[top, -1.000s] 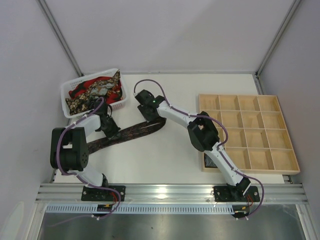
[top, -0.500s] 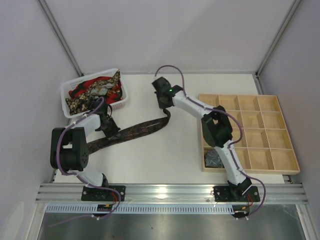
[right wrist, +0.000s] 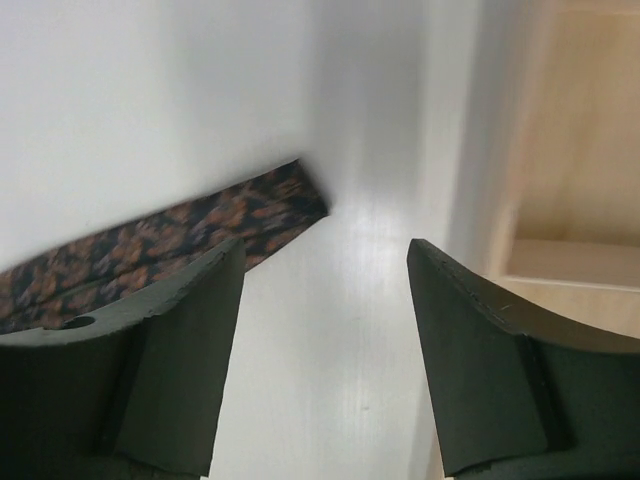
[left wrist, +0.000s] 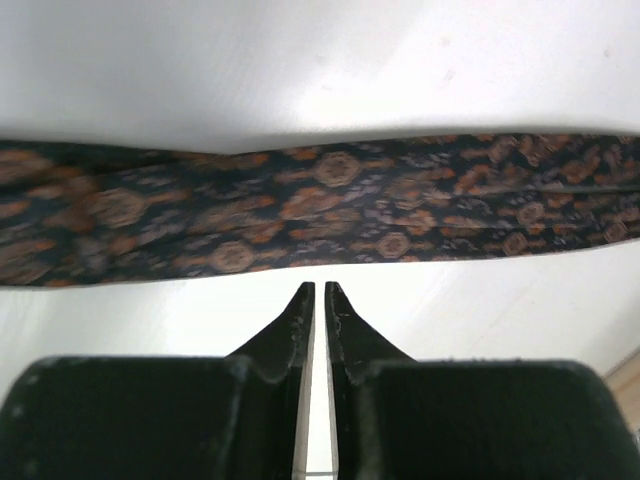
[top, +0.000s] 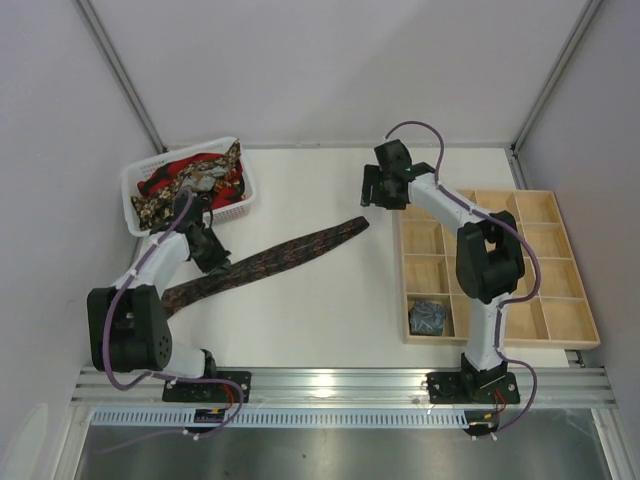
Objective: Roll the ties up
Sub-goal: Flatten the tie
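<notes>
A dark brown-maroon patterned tie lies flat and stretched out diagonally on the white table, its narrow end toward the right. My left gripper hovers at the tie's left part; in the left wrist view its jaws are shut with only a sliver between them and hold nothing, and the tie runs across just beyond the tips. My right gripper is open and empty, above and just past the tie's narrow end, beside the tray. A small grey-blue coiled tie sits in the tray's near-left compartment.
A white basket at the far left holds several loose red and gold-black ties. A wooden tray with many compartments lies at the right; its wall shows in the right wrist view. Grey walls enclose the table.
My right gripper drew the tie's narrow end to the right, let it go and moved on toward the tray. The tie now lies straighter. My left arm shifted a little.
</notes>
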Robot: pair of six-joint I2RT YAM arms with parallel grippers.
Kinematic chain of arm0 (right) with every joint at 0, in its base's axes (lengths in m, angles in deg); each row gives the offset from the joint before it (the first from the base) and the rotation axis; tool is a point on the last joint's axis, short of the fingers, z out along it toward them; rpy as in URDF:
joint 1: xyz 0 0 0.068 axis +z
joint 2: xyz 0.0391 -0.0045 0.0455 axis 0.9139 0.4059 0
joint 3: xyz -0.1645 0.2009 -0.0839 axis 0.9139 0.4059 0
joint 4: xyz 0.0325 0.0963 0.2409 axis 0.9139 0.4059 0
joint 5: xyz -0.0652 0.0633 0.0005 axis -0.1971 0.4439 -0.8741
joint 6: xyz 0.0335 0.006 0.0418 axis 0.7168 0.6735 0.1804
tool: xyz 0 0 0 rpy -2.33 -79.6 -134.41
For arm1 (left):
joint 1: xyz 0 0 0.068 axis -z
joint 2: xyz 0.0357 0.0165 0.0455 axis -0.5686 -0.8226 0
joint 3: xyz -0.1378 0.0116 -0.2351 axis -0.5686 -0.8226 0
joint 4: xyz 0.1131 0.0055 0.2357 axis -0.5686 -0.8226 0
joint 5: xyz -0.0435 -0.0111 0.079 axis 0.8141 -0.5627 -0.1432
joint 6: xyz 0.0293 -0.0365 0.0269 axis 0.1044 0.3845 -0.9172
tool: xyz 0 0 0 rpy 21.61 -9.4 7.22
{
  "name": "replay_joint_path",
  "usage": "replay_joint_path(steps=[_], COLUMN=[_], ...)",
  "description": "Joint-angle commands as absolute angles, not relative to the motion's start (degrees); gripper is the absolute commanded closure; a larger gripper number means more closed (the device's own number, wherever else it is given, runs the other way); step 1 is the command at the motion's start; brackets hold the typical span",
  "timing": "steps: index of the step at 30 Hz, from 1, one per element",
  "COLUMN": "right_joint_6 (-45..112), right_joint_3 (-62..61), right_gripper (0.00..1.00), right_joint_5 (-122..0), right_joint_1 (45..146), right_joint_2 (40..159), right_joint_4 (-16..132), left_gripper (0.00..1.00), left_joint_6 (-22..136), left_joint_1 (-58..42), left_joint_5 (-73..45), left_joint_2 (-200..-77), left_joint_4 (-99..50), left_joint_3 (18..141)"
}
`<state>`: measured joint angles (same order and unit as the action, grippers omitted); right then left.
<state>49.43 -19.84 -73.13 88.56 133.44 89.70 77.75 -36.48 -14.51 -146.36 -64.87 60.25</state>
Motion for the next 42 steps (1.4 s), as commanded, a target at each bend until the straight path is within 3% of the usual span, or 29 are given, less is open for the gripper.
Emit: replay_joint_path(steps=[1,8,10,12,15,17,19,21,36,42], right_joint_6=[48.48,56.02,57.61,58.23,58.24,57.89,57.45,57.27,54.64,55.16], right_joint_3=[-21.18,-25.05,-26.62,-27.77,-28.57,-27.69,-26.73,-24.45,-24.70,-26.46], right_gripper=[0.30,0.40,0.48,0.65,0.72,0.73,0.73,0.73,0.74,0.74], right_joint_5=[-68.83,-56.69,-55.46,-55.98,-54.50,-53.61,-53.35,-52.03,-50.62,-49.56], right_joint_1=[92.86,100.32,102.78,103.93,105.08,105.86,106.48,106.92,107.80,108.24], right_joint_2=[129.88,135.68,137.70,139.80,141.48,142.45,142.54,142.54,144.38,146.05], right_joint_4=[88.56,84.88,83.90,85.30,86.27,86.45,86.81,85.76,86.98,87.68], left_gripper=[0.87,0.74,0.74,0.74,0.74,0.69,0.55,0.51,0.55,0.62], left_joint_6=[77.62,78.14,79.72,81.39,83.15,85.87,88.06,88.96,88.78,86.32], left_joint_1=[-39.30,-48.08,-50.02,-52.48,-54.07,-54.77,-55.57,-56.88,-62.95,-63.57], left_joint_5=[-21.07,-32.95,-35.06,-36.83,-37.18,-38.06,-37.62,-36.58,-38.50,-41.05], left_joint_2=[-140.84,-137.84,-138.54,-139.16,-138.81,-138.11,-138.02,-138.72,-143.64,-142.76], left_joint_4=[-70.52,-77.55,-78.88,-80.98,-82.22,-83.01,-82.84,-81.70,-76.68,-75.02], left_joint_3=[61.84,58.41,57.88,57.35,56.56,56.13,55.51,54.28,54.54,54.72])
